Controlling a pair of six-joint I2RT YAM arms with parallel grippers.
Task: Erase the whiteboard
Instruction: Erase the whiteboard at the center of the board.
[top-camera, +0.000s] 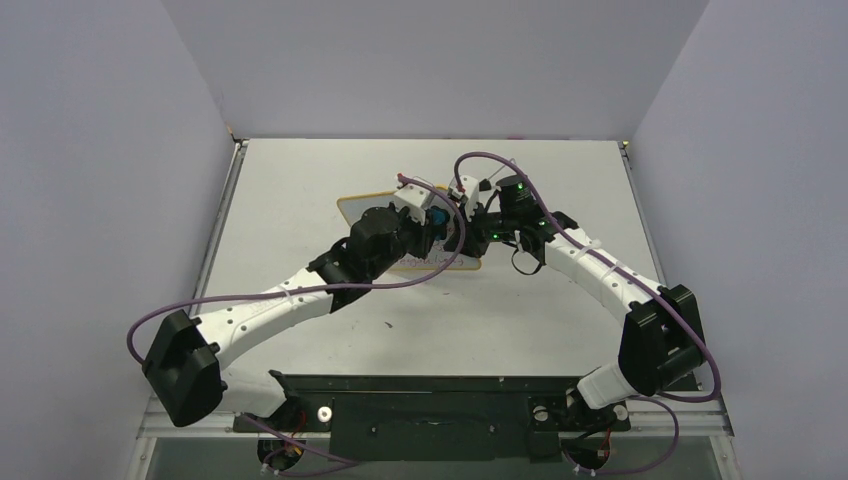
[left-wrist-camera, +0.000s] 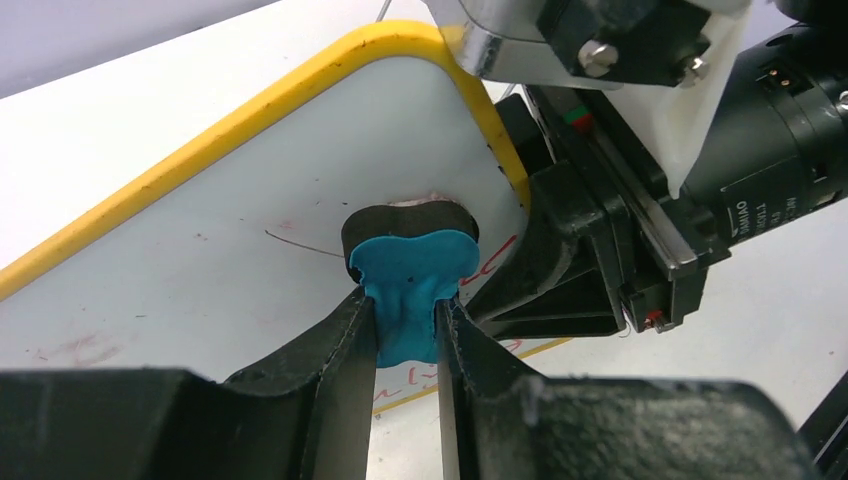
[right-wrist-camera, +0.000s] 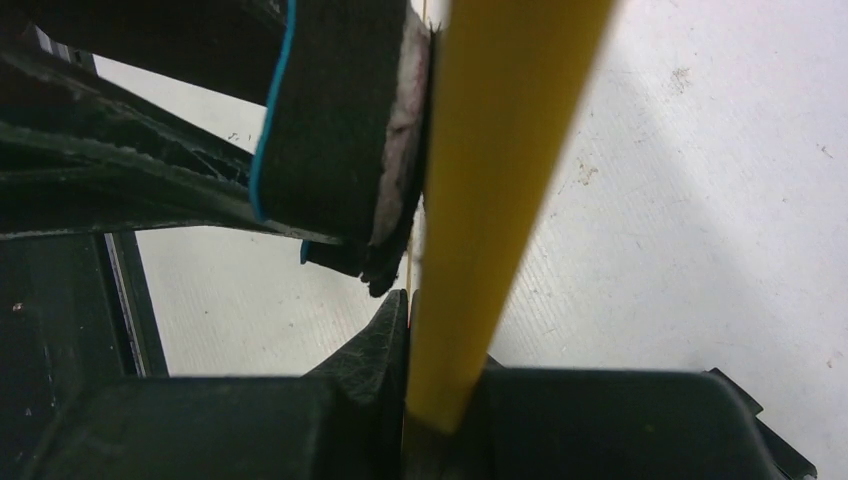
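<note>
My left gripper (left-wrist-camera: 405, 335) clamps the eraser (left-wrist-camera: 410, 262), right gripper (right-wrist-camera: 440, 395) clamps the whiteboard (left-wrist-camera: 250, 200) edge; excess wiping pressure could twist it free.

- Counter (top-camera: 300, 200): white and lightly scuffed, with a small dark speck toward 6 o'clock.
- Eraser (left-wrist-camera: 410, 265): blue top on a black body, near the counter's centre.
- Grey walls (top-camera: 100, 150): at 9, 12 and 3 o'clock.
- Black rail (top-camera: 430, 400): runs along the 6 o'clock edge.

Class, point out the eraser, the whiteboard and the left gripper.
eraser (left-wrist-camera: 412, 262): left wrist view, blue top.
whiteboard (left-wrist-camera: 200, 250): left wrist view, bare white face.
left gripper (left-wrist-camera: 408, 310): left wrist view, between its fingertips.
</note>
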